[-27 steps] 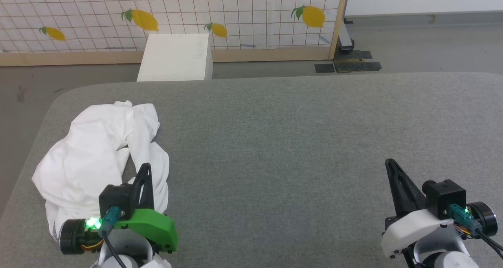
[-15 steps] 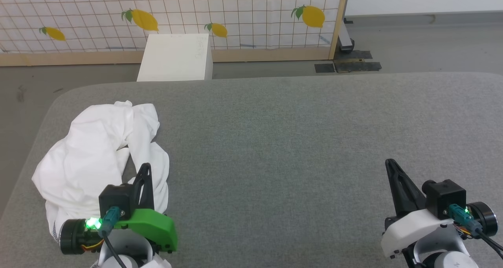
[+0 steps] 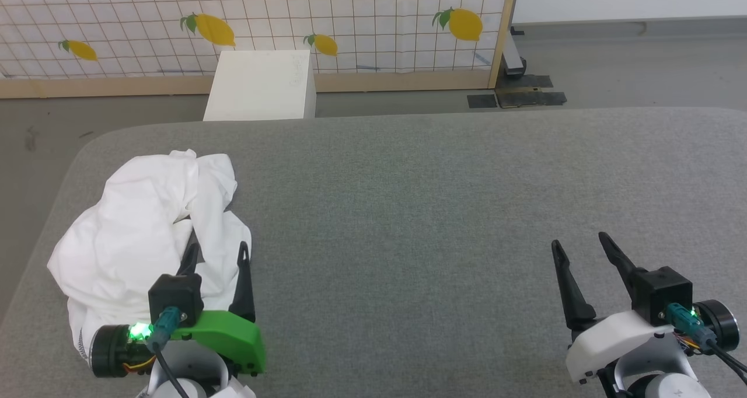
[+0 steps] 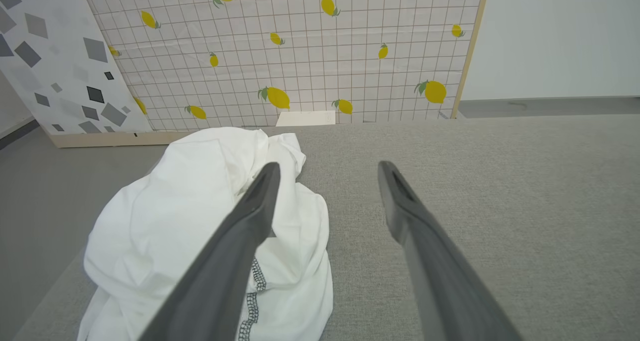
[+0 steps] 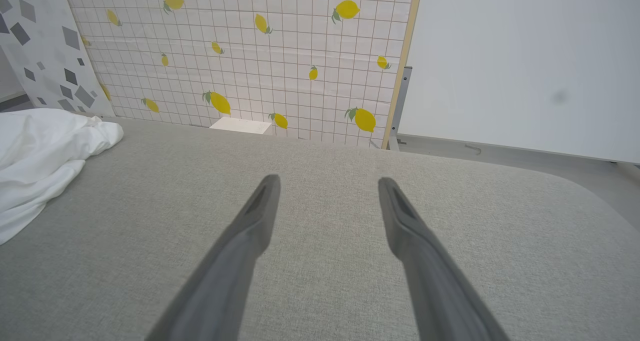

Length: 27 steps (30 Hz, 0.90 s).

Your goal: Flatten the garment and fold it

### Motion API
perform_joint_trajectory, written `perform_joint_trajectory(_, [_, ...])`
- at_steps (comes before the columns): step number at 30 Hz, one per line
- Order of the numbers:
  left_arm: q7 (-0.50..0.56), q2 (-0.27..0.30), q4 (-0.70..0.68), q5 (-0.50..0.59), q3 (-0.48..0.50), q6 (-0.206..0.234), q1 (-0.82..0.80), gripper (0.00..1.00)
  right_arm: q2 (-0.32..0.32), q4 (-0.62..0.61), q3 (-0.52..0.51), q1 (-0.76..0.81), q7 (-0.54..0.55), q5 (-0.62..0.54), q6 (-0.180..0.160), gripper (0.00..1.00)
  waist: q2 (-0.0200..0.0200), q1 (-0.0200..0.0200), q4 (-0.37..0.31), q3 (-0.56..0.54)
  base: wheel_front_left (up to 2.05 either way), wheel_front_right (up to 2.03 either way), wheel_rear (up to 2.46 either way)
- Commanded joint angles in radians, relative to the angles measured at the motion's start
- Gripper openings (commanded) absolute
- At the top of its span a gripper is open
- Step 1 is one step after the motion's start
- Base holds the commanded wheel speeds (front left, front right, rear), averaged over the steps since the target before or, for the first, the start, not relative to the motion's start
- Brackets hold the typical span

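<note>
Since the garment (image 3: pixel 137 229) lies in a crumpled heap at the left end of the grey counter (image 3: pixel 443 211), we judge that nothing of the task is done: all the flattening and folding is left. Our left jaws stand wide and empty at its near edge, half over cloth, half over bare counter. Our right jaws, likewise wide and empty, hover over bare counter, well apart from it.

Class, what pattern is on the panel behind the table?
The panel: yellow lemons on a white grid, clearest in left wrist view.
</note>
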Motion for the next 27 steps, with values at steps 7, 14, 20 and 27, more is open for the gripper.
perform_joint_trajectory(7, [-0.018, 0.000, 0.013, -0.007, -0.020, 0.010, -0.008, 1.00, 0.000, 0.001, -0.003, -0.001, -0.010, 0.005, 0.001, 1.00, 0.0000, 0.0000, 0.000, 0.000, 0.00, 0.00, 0.00])
perform_joint_trajectory(14, [-0.033, 0.000, 0.027, -0.015, -0.036, 0.018, -0.017, 1.00, 0.000, 0.002, -0.006, 0.000, -0.018, 0.007, 0.001, 1.00, 0.0000, 0.0000, 0.006, 0.000, 0.00, 0.00, 0.00])
perform_joint_trajectory(20, [-0.045, 0.002, 0.037, -0.023, -0.047, 0.024, -0.024, 1.00, 0.000, 0.002, -0.008, 0.001, -0.024, 0.010, 0.001, 1.00, 0.0000, 0.0000, 0.027, 0.000, 0.00, 0.00, 0.00])
perform_joint_trajectory(27, [-0.060, 0.007, 0.046, -0.032, -0.058, 0.032, -0.030, 1.00, 0.000, 0.001, -0.009, 0.004, -0.031, 0.013, 0.002, 1.00, 0.0000, 0.0000, 0.073, -0.001, 0.00, 0.00, 0.00])
